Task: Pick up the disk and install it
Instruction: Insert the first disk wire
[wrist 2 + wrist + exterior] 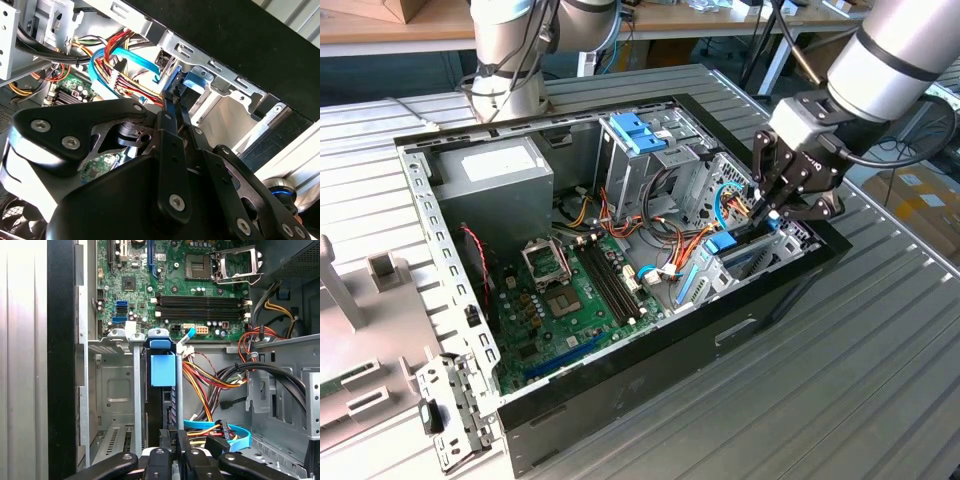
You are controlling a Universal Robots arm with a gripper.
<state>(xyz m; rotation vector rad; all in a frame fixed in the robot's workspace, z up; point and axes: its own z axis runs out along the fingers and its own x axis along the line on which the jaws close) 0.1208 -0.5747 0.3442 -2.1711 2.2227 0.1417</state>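
Observation:
The disk (160, 405) stands on edge in the metal bay (117, 390) at the front corner of the open computer case (650, 370). Its blue tab (162, 369) faces the motherboard and also shows in the exterior view (720, 243) and the second wrist view (192, 82). My gripper (760, 215) reaches down into that bay on the exterior view's right. Its black fingers are nearly closed, a small gap between them, at the disk's end away from the tab, in both wrist views (175, 437) (172, 100). They most likely pinch the disk.
Red, yellow and blue cables (210, 390) run close beside the bay. The green motherboard (570, 300), the grey power-supply box (495, 175) and a drive cage with a blue latch (638, 135) sit inside the case. A second arm's base (510, 60) stands behind; loose panels (380, 330) lie at the left.

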